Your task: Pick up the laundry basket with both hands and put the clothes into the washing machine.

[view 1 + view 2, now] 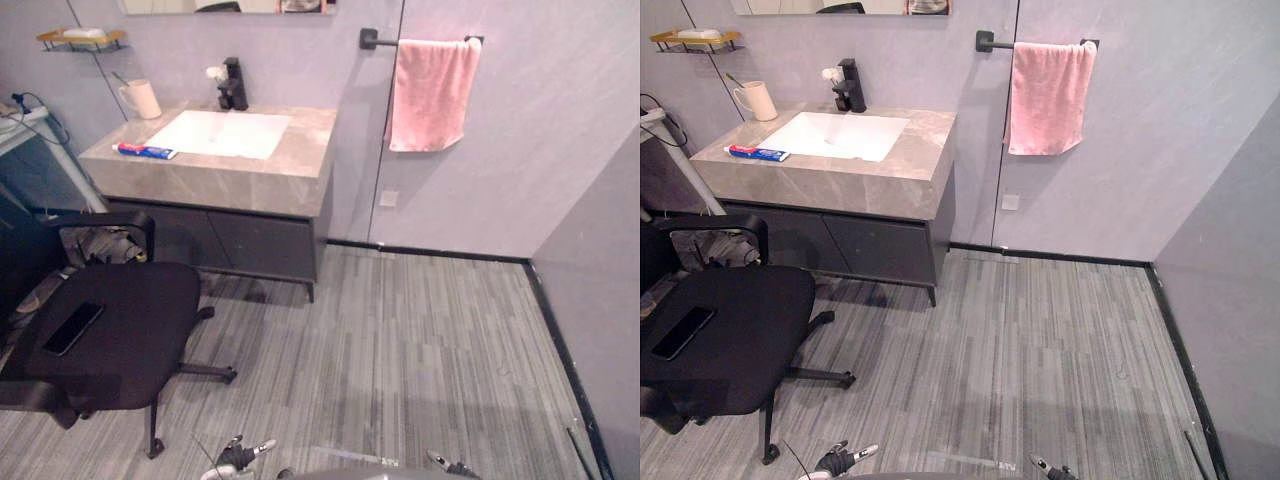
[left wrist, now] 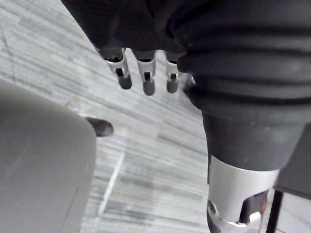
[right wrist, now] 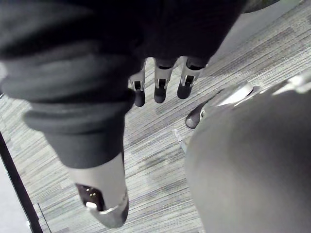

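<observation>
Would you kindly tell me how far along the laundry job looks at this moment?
Nothing here settles it. Both hands hang over the grey floor holding nothing: the left hand and right hand have relaxed fingers. Ahead stand a sink counter, a pink towel and a black office chair. This fits either before fetching the basket or after unloading.

The mirror (image 1: 225,5) along the top of the frame was cut off by the upper edge, leaving a thin strip. At lower left, the black office chair (image 1: 110,335) ran off the left edge. The left hand (image 2: 146,73) and right hand (image 3: 163,80) each had their palms hidden under the dark ribbed covers, fingers hanging relaxed.
</observation>
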